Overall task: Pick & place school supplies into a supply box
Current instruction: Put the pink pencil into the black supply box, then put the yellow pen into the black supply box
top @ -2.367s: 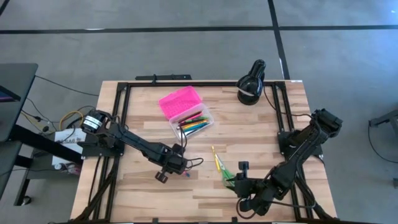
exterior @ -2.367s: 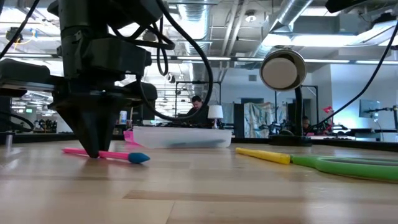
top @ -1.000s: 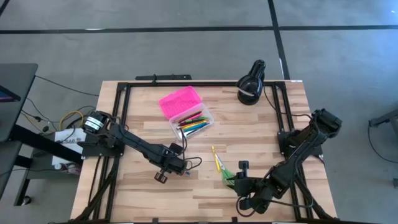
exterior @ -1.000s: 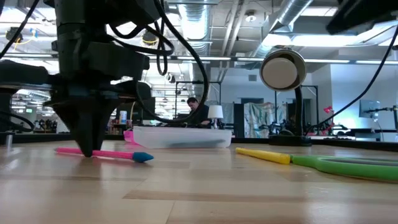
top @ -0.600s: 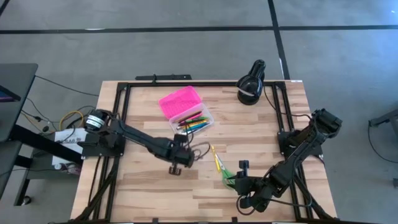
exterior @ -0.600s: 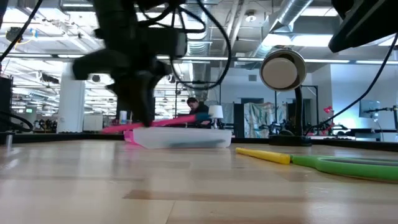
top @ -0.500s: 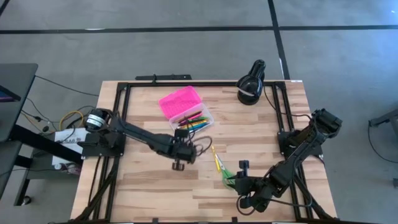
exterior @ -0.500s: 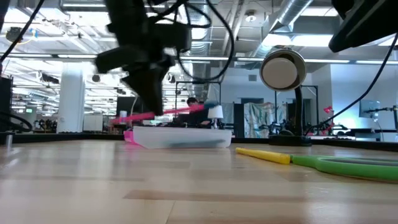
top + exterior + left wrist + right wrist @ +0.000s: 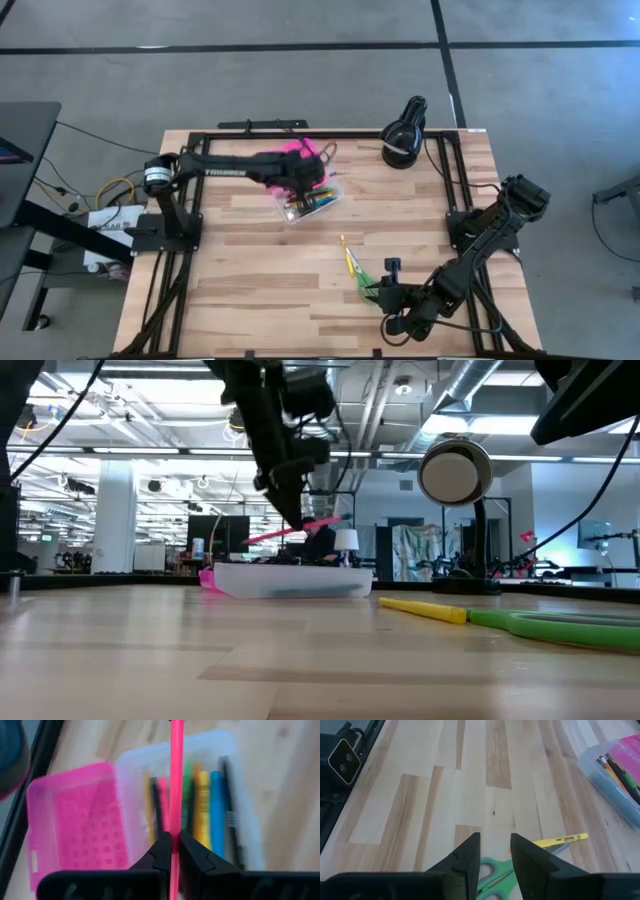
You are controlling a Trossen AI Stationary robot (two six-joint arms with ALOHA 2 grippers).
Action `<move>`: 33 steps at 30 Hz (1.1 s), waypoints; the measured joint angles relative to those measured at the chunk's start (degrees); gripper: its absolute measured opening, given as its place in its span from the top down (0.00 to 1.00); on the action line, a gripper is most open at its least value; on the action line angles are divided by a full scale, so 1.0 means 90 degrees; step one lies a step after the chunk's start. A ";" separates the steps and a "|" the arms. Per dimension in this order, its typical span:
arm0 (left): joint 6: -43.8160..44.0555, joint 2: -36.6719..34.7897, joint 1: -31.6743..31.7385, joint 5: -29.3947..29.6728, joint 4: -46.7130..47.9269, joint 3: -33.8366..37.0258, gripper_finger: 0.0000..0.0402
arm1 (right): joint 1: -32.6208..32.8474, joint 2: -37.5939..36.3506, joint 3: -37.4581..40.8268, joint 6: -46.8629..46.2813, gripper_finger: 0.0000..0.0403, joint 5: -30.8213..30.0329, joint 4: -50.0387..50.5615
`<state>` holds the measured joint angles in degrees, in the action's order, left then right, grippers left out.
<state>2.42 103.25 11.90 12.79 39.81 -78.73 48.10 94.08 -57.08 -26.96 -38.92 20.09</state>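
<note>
My left gripper [image 9: 300, 178] hovers over the supply box, shut on a pink pen [image 9: 175, 785]. The box has a clear base [image 9: 312, 200] holding several coloured pens [image 9: 202, 800], and its open pink lid [image 9: 75, 825] lies flat beside it. In the low view the pen [image 9: 300, 530] hangs slanted above the box [image 9: 290, 581]. My right gripper [image 9: 495, 857] waits open near the table's near edge, just over the green-handled scissors [image 9: 492, 876] and a yellow pen [image 9: 560, 840], which lie flat on the wood. My left gripper pinches the pink pen [image 9: 174, 837] between its two fingers, which lie across its shaft. The fingers point down from above. The pen is lifted clear over the box's base and tilts, one end higher than the other [image 9: 330, 520].
A black round lamp [image 9: 404, 130] stands at the far right corner. A black frame [image 9: 250, 134] runs along the table's edges. Bare wood [image 9: 250, 280] lies between the box and the near edge. A person shows in the room behind [image 9: 322, 538].
My left gripper, shut on the pink pen that lay on the table left of the middle, lifted it clear and carried it up and toward the far edge, ending over the box. The pen went from lying flat to hanging slanted.
</note>
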 joint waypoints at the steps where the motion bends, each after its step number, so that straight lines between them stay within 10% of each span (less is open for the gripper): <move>1: -0.0002 -0.0001 0.0142 -0.0071 -0.0034 0.0044 0.98 | 0.0016 0.0000 0.0000 0.0000 0.75 -0.0001 -0.0002; 17: -0.0263 -0.0001 0.0714 -0.0554 -0.0288 0.0342 0.96 | 0.0029 0.0000 0.0002 -0.0002 0.75 -0.0005 -0.0002; 33: -0.0401 -0.0001 0.0625 -0.0516 -0.0308 0.0341 0.66 | 0.0029 -0.0002 0.0002 -0.0010 0.75 -0.0017 -0.0006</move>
<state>-1.19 103.24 17.52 8.15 37.04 -75.66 48.35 94.06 -57.06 -27.05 -39.07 20.03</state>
